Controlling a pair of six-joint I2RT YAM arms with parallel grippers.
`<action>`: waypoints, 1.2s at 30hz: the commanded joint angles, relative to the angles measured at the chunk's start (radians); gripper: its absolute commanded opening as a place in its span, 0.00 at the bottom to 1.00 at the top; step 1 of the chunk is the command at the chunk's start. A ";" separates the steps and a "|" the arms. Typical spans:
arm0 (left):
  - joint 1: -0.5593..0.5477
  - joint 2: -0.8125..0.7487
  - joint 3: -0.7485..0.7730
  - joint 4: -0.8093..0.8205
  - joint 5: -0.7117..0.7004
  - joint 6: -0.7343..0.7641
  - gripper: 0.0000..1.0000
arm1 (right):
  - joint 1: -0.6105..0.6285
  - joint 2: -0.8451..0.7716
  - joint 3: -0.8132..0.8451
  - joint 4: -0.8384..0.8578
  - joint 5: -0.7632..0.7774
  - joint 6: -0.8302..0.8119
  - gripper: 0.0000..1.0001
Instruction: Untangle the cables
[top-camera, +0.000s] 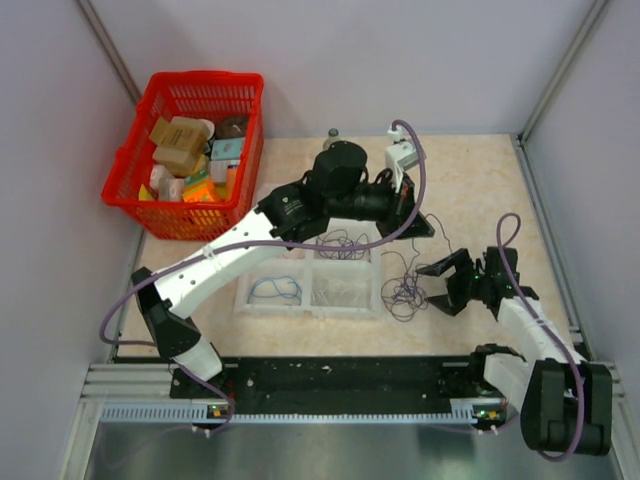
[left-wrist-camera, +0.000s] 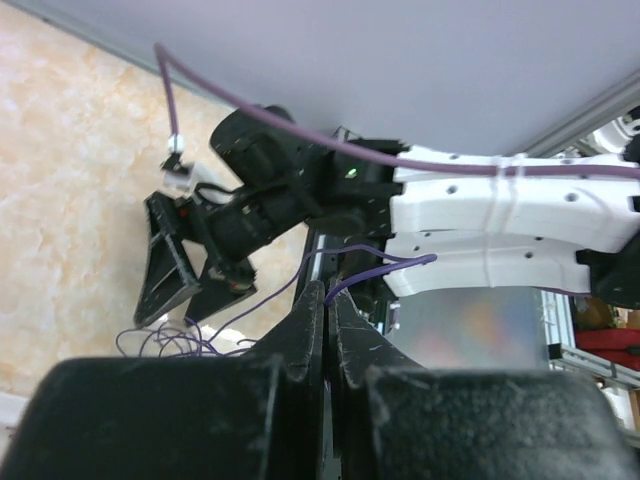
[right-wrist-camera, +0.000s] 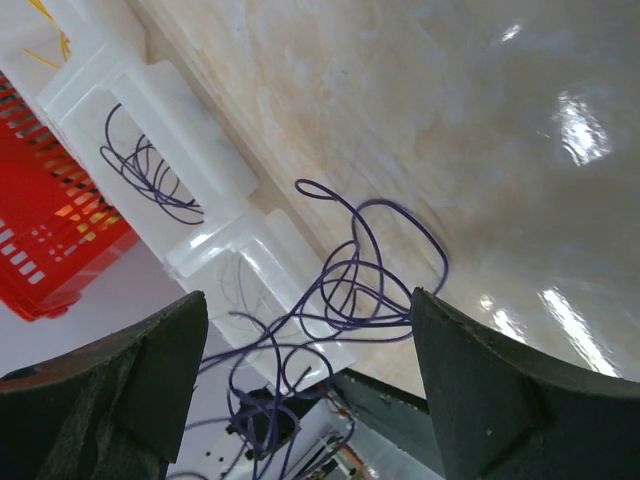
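Purple cables (top-camera: 403, 291): loose bunch on tabletop (top-camera: 480, 190), between divided tray (top-camera: 312, 290) and right end effector (top-camera: 437, 287) | right: jaws apart, nearer, facing bunch | left end effector (left-wrist-camera: 325, 300): closed, pinching one strand, farther back.

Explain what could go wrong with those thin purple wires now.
The left arm's shut fingers pinch one strand of the thin dark purple wire loops; pulling may tighten the tangle. The right arm's open fingers straddle several loops and might grab them all. Loops lie beside the white plastic tray and could snag.
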 joint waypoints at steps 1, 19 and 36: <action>0.000 -0.027 0.084 0.076 0.062 -0.033 0.00 | 0.006 0.046 -0.035 0.293 -0.143 0.154 0.82; -0.003 0.036 0.259 -0.002 0.020 0.046 0.00 | 0.160 -0.239 0.241 -0.366 0.426 -0.173 0.97; -0.003 0.108 0.296 0.016 0.031 0.059 0.00 | 0.149 -0.274 0.085 -0.353 0.025 0.366 0.99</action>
